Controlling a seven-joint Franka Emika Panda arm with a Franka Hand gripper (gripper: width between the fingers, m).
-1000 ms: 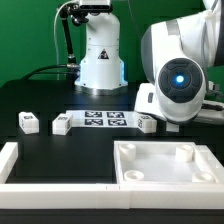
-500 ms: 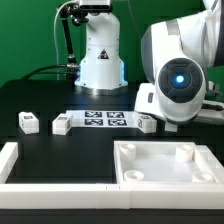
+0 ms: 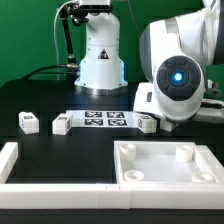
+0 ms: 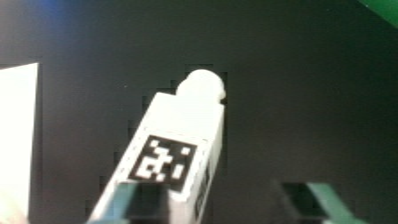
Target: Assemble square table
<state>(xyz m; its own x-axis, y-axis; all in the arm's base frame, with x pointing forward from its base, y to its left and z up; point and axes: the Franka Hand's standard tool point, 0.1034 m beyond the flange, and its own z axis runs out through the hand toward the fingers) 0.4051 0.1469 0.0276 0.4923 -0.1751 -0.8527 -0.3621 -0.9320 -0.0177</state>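
Observation:
The square table top point(image 3: 165, 163), a white tray with a raised rim and round corner sockets, lies at the front on the exterior view's right. Three white tagged legs show on the black table: one point(image 3: 27, 122), one point(image 3: 61, 125), and one point(image 3: 148, 122) just under my arm point(image 3: 178, 78). In the wrist view that leg point(image 4: 178, 140) lies lengthwise under my left finger point(image 4: 134, 205) and apart from the other point(image 4: 320, 200). My gripper point(image 4: 222, 208) is open. The fingertips are hidden by the arm in the exterior view.
The marker board point(image 3: 103, 120) lies between the legs in the middle. A low white border wall point(image 3: 12, 165) runs along the front and the exterior view's left. The robot base point(image 3: 98, 55) stands at the back. A white surface point(image 4: 15, 120) shows at the wrist view's edge.
My arm has barely moved. The legs and the table top have not moved.

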